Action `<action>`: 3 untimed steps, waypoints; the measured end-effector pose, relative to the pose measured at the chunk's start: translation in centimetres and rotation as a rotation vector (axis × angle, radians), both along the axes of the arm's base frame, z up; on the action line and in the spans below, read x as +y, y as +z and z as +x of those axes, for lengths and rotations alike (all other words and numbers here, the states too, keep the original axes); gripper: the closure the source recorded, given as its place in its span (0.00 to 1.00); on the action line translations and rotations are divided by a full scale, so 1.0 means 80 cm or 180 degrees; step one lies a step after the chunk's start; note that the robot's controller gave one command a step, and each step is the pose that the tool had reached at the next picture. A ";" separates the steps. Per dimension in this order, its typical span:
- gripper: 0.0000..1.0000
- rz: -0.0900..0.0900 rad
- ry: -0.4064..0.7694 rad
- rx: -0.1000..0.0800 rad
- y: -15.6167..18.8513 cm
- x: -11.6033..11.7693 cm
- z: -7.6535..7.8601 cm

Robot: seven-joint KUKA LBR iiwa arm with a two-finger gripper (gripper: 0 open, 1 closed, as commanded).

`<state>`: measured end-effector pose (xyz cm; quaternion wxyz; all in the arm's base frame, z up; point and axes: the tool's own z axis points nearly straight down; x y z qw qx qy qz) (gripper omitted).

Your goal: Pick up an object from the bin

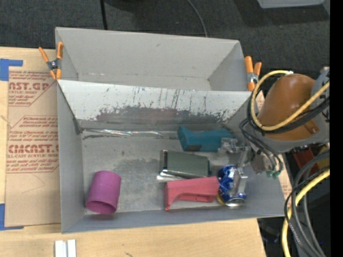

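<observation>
Five small things lie on the floor of a grey metal bin [69, 159], seen from above and slightly to one side. A robot arm reaches in from the right, its wrist under a rounded orange cover [289, 108] looped with yellow and black cables [257, 98]. Its pincer [242, 171] hangs low at the bin's right end, just above a crushed blue and silver drink can [229, 187] that lies in the near right corner. Whether the pincer is wide or narrow cannot be told (its metal parts blend with the can's shiny side), nor whether it touches the can. A pink wedge-shaped piece [192, 190] lies flat along the near wall, its right end against the can. Just behind the wedge lies a flat grey-green box [185, 165], and behind that, near the sloping back wall, a teal block [202, 138]. Well apart from these, in the near left corner, a magenta cup [103, 193] rests alone.
</observation>
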<state>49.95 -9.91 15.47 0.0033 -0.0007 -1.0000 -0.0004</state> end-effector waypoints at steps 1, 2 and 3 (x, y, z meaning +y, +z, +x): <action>0.00 -0.0003 0.0004 -0.0021 0.005 0.000 0.002; 0.00 -0.0010 0.0324 -0.0045 -0.016 0.008 0.000; 0.00 0.0004 0.1197 -0.0020 -0.061 0.027 -0.005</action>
